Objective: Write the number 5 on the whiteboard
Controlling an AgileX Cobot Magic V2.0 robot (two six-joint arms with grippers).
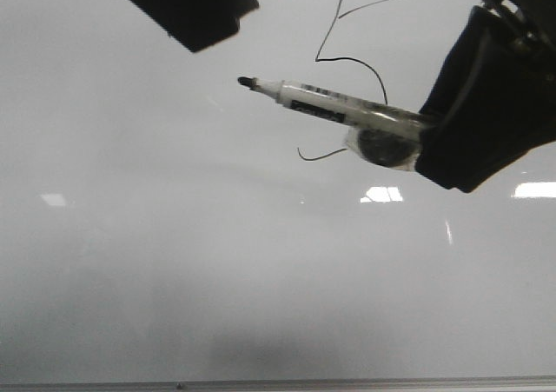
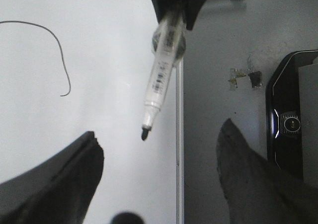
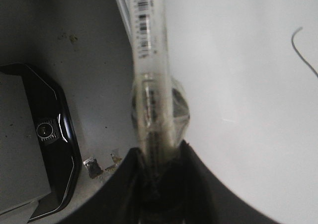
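The whiteboard [image 1: 174,253] fills the front view. The number 5 [image 1: 328,37] is a thin black line figure at the top centre-right, with a slanted stem, a separate top stroke and a round belly. My right gripper [image 1: 427,133] is shut on a clear-bodied black marker [image 1: 339,103] that crosses the belly. The marker's tip [image 1: 246,82] points left, off the line. In the right wrist view the gripper [image 3: 158,172] clamps the marker [image 3: 149,70]. My left gripper [image 1: 195,14] is at the top left. In its wrist view it [image 2: 159,152] is open and empty, with the marker [image 2: 161,75] ahead of it.
The board's metal edge strip [image 1: 278,383] runs along the bottom of the front view and shows in the left wrist view [image 2: 180,149]. Beyond it lies grey table with a black device [image 2: 290,119], also in the right wrist view [image 3: 52,134], and small scraps [image 2: 243,77].
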